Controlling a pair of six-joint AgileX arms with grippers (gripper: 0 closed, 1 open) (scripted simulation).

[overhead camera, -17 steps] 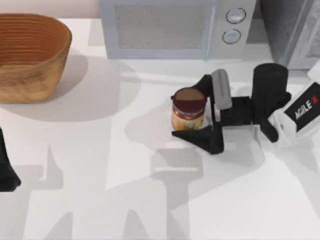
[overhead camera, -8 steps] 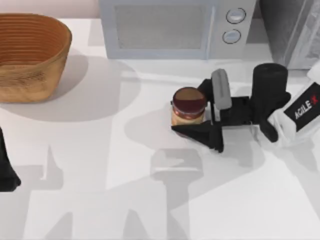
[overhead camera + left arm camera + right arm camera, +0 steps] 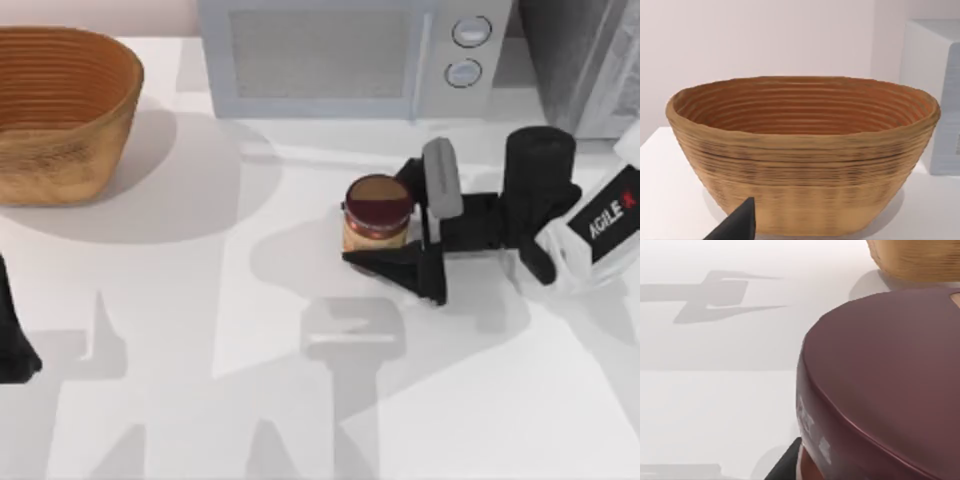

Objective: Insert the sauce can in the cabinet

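The sauce can (image 3: 377, 213), a small jar with a maroon lid and orange label, stands upright a little right of the table's middle. My right gripper (image 3: 385, 215) reaches in from the right and is shut on the can, one finger behind it and one in front. In the right wrist view the maroon lid (image 3: 890, 385) looms very close. The grey speckled cabinet (image 3: 578, 60) stands at the back right corner. My left arm (image 3: 12, 335) is parked at the left edge; a dark fingertip (image 3: 737, 225) shows in its wrist view.
A light grey microwave (image 3: 350, 55) with two knobs stands at the back centre, just behind the can. A woven basket (image 3: 60, 110) sits at the back left, seen again up close (image 3: 800, 160) from the left wrist.
The right gripper's fingers have closed in onto the sauce can, the front finger moving up against it. The can and the left arm have stayed in place.
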